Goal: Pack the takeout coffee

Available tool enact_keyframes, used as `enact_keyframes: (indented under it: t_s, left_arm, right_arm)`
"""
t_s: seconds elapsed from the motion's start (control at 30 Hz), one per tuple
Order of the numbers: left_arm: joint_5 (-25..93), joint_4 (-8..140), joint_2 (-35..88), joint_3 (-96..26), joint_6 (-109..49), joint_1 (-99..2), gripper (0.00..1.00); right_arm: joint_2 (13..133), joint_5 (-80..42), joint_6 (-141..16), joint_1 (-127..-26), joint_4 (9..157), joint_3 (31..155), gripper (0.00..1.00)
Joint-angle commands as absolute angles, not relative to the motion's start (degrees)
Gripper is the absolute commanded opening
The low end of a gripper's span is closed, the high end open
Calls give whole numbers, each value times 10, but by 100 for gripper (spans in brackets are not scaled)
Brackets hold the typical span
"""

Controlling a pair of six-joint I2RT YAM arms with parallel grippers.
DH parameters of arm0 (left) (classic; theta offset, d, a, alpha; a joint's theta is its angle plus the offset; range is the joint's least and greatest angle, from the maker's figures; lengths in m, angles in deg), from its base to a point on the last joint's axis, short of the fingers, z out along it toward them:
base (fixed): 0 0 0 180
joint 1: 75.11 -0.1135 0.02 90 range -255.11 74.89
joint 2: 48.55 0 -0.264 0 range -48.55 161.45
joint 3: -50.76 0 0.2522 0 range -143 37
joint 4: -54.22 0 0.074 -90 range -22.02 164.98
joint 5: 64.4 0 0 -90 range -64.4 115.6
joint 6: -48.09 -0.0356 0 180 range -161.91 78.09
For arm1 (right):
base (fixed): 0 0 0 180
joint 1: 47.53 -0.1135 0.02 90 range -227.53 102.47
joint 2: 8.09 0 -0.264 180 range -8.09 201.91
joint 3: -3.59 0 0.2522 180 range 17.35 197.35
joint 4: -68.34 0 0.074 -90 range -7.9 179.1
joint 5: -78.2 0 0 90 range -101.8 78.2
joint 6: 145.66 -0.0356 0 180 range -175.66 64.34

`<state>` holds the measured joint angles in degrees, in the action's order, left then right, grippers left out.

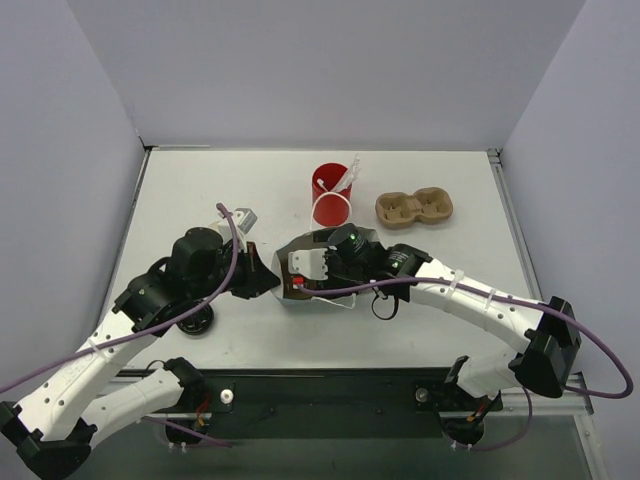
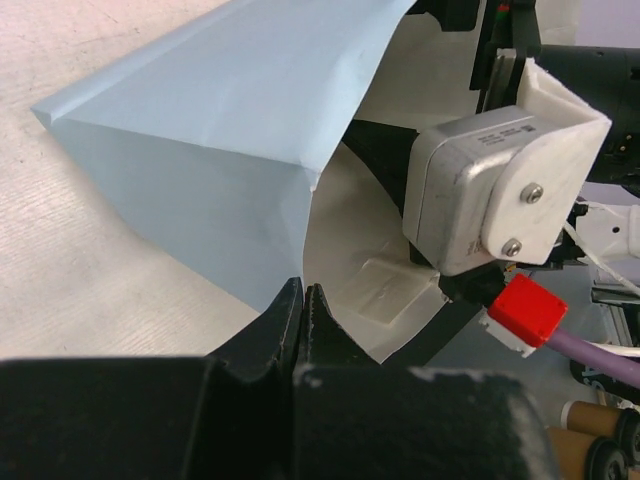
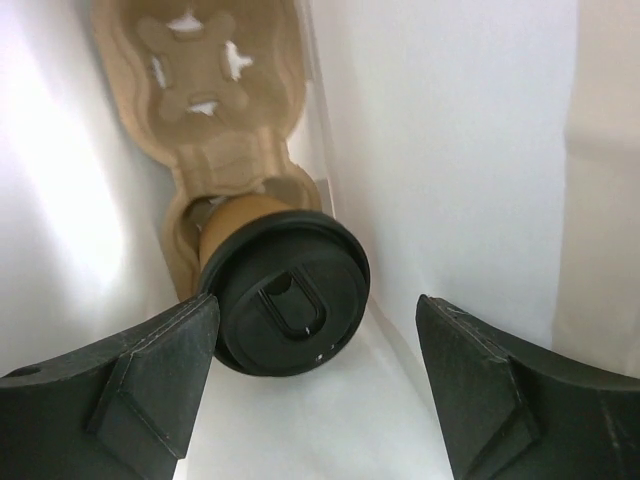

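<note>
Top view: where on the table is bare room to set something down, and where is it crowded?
Bare: the far-left corner of the table, left of the red cup; the near strip in front of the paper bag. Crowded: the centre, where left gripper and right gripper meet the bag.

My tool (image 3: 315, 318) stood wide open at the black lid of the takeout coffee (image 3: 285, 295), which sat in a brown pulp carrier (image 3: 215, 70) inside the white-walled bag (image 3: 450, 150).

2 cups (image 1: 331, 192) (image 3: 285, 295), 2 carriers (image 1: 414, 208) (image 3: 225, 160), 1 bag (image 2: 200, 150).
</note>
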<state>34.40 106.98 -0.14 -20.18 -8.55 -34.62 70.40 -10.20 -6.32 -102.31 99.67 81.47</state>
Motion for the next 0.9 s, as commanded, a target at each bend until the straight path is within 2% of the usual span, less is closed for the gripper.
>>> enact_keyframes:
  t_s: [0.0, 0.5, 0.6, 0.63, 0.77, 0.87]
  left_arm:
    - [363, 1082, 9, -248, -78, -348, 0]
    - [329, 1137, 52, -320, -68, -348, 0]
    - [308, 1142, 52, -330, -72, -348, 9]
    - [294, 1146, 52, -332, -72, -348, 19]
    - [270, 1160, 62, -355, -82, -349, 36]
    - [260, 1179, 77, -380, -90, -355, 40]
  right_arm:
    - [680, -114, -91, -1037, 1028, 851, 81]
    - [664, -144, -208, -1044, 1076, 959, 75]
    - [661, -136, -257, -1042, 1067, 985, 75]
    - [660, -135, -276, -1040, 1063, 989, 75]
    - [668, -88, -341, -1040, 1050, 1021, 77]
    - [676, -78, -375, -1039, 1056, 1048, 77]
